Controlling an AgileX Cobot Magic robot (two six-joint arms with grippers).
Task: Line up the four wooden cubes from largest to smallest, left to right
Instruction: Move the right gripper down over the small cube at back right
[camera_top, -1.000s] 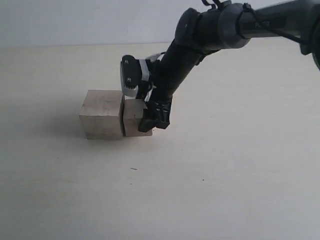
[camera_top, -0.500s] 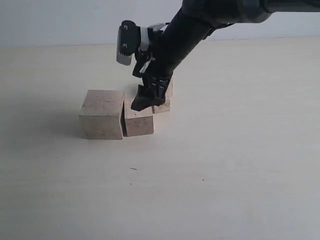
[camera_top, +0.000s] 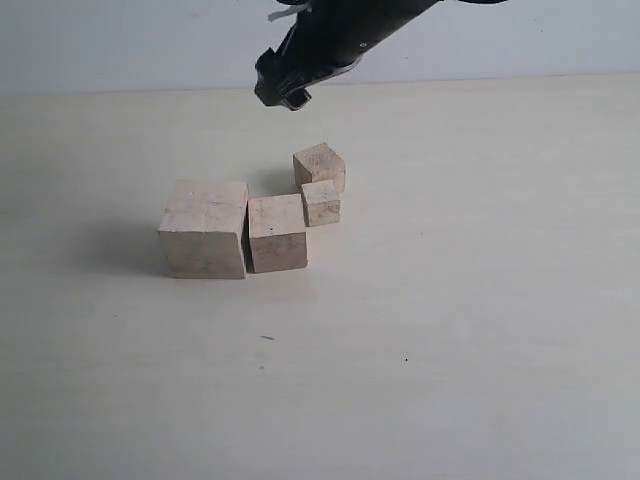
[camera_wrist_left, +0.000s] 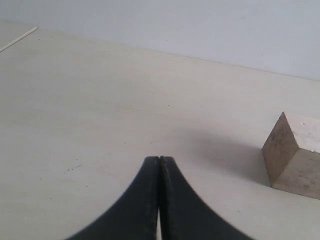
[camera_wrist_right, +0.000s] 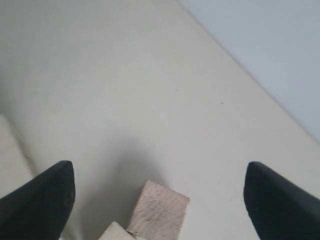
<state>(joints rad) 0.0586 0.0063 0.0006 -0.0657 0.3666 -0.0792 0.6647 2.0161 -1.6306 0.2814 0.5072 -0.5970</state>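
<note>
Four wooden cubes stand on the pale table (camera_top: 480, 300). The largest cube (camera_top: 205, 228) is at the left, with the second cube (camera_top: 277, 232) touching its right side. Behind them sit a turned third cube (camera_top: 320, 165) and the smallest cube (camera_top: 321, 202), close together. My right gripper (camera_top: 282, 90) hangs high above and behind the cubes, open and empty. In the right wrist view the gripper (camera_wrist_right: 159, 172) shows the third cube (camera_wrist_right: 159, 210) below its wide-apart fingertips. My left gripper (camera_wrist_left: 159, 159) is shut on nothing, high over the table, with the largest cube (camera_wrist_left: 295, 155) off to one side.
A pale wall (camera_top: 120, 40) runs along the table's far edge. The right arm's dark links (camera_top: 350, 30) reach in from the top right.
My right gripper has let go of the second cube and risen up and back. The two smaller cubes behind it now show. The cubes have not shifted.
</note>
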